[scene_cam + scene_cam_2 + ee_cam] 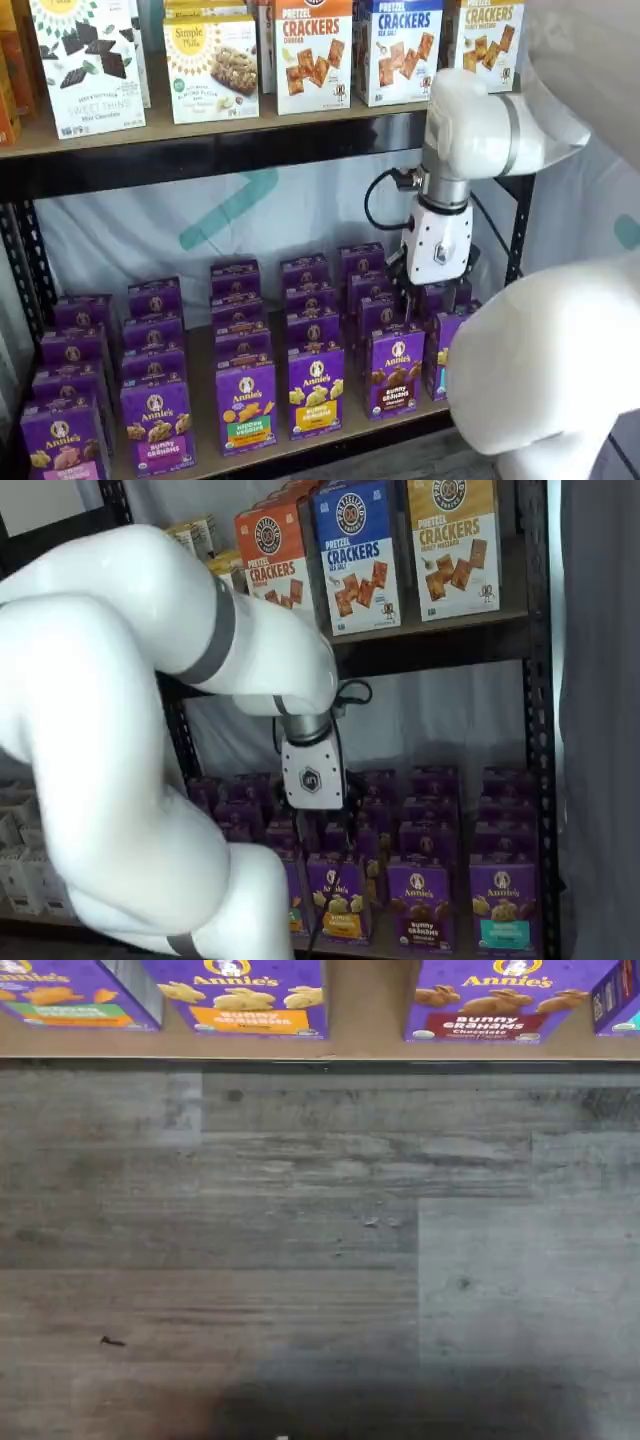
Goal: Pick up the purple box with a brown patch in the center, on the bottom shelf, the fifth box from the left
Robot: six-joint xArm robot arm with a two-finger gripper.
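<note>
The purple box, an Annie's Bunny Grahams carton with brown bunny cookies and a brown label band, stands upright at the front of the bottom shelf (335,438) in both shelf views (397,372) (418,901). The wrist view shows its lower front (487,1005) on the tan board (368,1020). My gripper (432,296) hangs from its white body above the rows of purple cartons, behind and slightly right of the purple box. It also shows in a shelf view (322,820), up and left of the box. Its dark fingers blend into the cartons, but they are open.
A purple carton with a yellow patch (316,392) (245,1000) and one with a green-orange patch (246,408) (70,995) stand left of the purple box. Cracker boxes (314,55) fill the higher shelf. Grey plank floor (320,1250) lies before the rack. My white arm (120,730) blocks much of a shelf view.
</note>
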